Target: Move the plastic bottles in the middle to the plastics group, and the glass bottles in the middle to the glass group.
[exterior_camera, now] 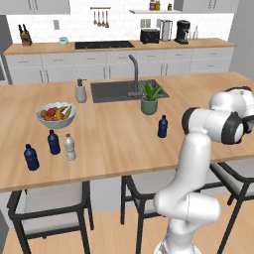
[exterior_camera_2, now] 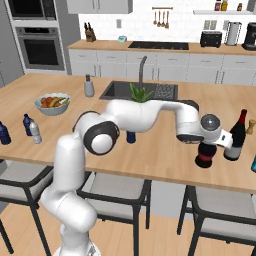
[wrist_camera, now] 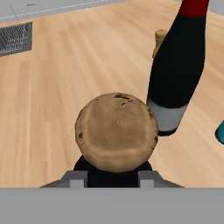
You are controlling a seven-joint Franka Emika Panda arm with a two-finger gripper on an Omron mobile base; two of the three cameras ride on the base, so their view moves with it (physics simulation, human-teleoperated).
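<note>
Hiding its own fingertips, the claw [exterior_camera_2: 206, 144] seems clamped on the squat bottle [exterior_camera_2: 205, 155].

Two base views look forward and down from behind the arm, left and right, sharing the long light-wood counter [exterior_camera: 124, 134] and its sink. The hand view looks steeply down, close above a cork-topped dark bottle [wrist_camera: 116, 131].
</note>
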